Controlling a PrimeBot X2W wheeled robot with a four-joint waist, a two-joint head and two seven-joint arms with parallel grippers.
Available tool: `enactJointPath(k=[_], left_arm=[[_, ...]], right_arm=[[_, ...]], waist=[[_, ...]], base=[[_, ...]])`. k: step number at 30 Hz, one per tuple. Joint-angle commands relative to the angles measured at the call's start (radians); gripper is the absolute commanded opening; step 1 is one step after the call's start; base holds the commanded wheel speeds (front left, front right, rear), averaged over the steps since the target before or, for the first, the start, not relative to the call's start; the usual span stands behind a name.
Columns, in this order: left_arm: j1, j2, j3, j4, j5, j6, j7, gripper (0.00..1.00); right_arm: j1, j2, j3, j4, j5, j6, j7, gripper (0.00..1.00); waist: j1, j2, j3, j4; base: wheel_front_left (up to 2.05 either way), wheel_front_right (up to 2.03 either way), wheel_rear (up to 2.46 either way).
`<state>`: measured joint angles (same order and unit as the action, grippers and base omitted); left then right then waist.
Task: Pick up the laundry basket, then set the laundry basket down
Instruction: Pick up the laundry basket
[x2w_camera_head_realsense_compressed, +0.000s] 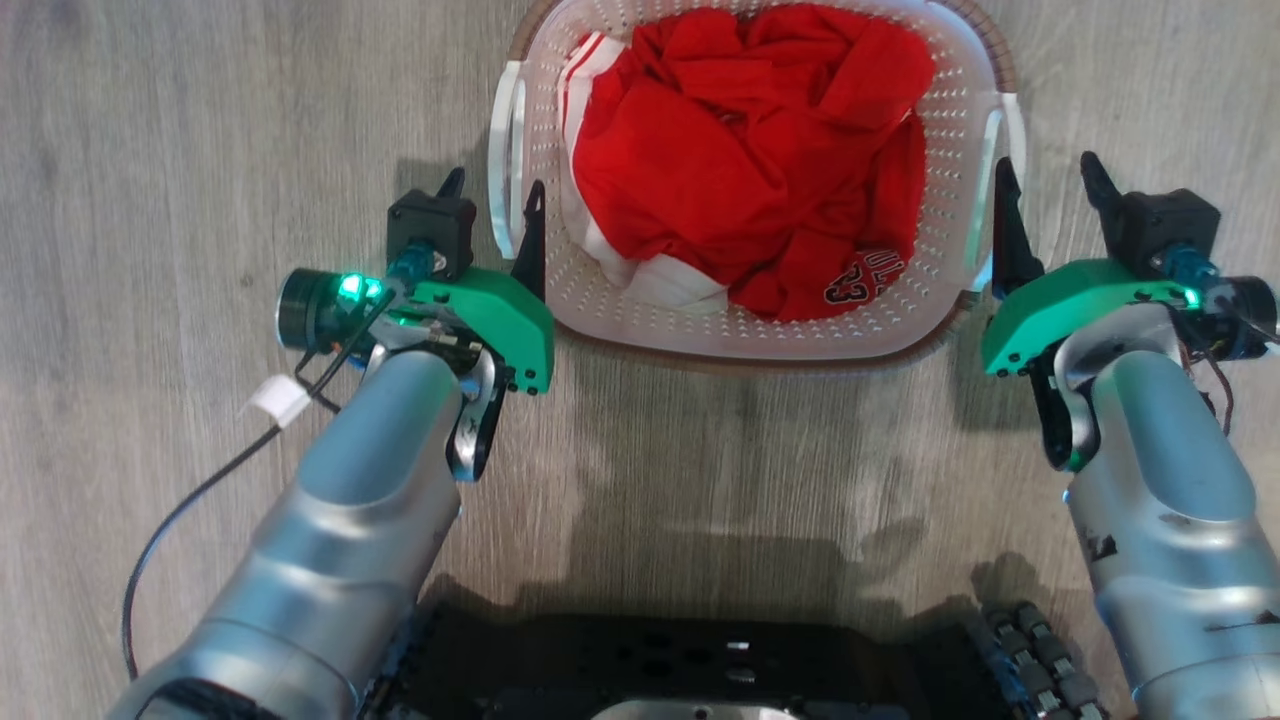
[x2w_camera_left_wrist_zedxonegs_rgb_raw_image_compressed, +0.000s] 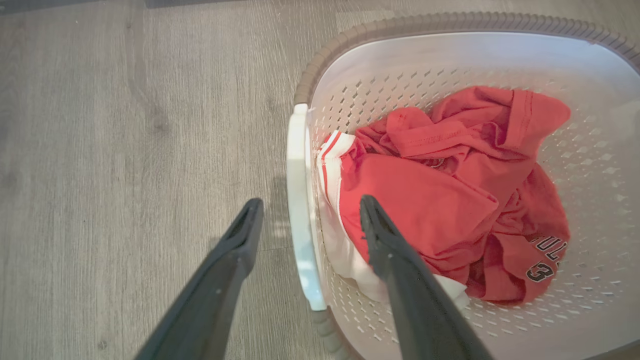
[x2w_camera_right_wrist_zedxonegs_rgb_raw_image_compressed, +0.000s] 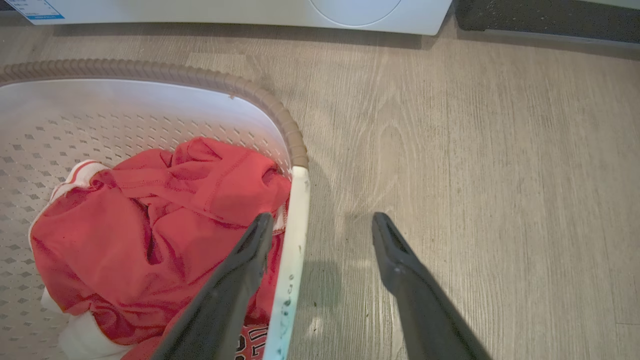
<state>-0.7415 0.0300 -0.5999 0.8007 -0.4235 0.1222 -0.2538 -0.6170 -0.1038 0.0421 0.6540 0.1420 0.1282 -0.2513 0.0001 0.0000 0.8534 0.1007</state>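
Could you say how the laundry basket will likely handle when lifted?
The laundry basket is perforated plastic, so probably stiff yet slightly flexing. It holds only a few clothes, so likely light. Handles on both sides suggest a level lift.

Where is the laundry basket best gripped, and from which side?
By the two white side handles of the laundry basket, left handle and right handle, from above. Each is a thin bar with a gap behind it; the open left gripper and right gripper straddle one each.
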Motion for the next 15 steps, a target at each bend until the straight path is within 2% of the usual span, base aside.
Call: enactJointPath(k=[1, 15], left_arm=[[0.005, 0.020, 0.014, -0.006, -0.006, -0.001, -0.008, 1.00], [-0.091, 0.020, -0.089, 0.059, -0.083, 0.017, -0.008, 1.00]], right_arm=[[0.020, 0.003, 0.027, -0.011, 0.004, 0.003, -0.010, 1.00], [-0.055, -0.002, 0.062, 0.077, 0.013, 0.003, -0.010, 1.00]], waist=[[-0.0001, 0.0000, 0.007, 0.003], [-0.0001, 0.0000, 0.078, 0.007]], base=[[0.00, 0.00, 0.00], [0.00, 0.00, 0.00]])
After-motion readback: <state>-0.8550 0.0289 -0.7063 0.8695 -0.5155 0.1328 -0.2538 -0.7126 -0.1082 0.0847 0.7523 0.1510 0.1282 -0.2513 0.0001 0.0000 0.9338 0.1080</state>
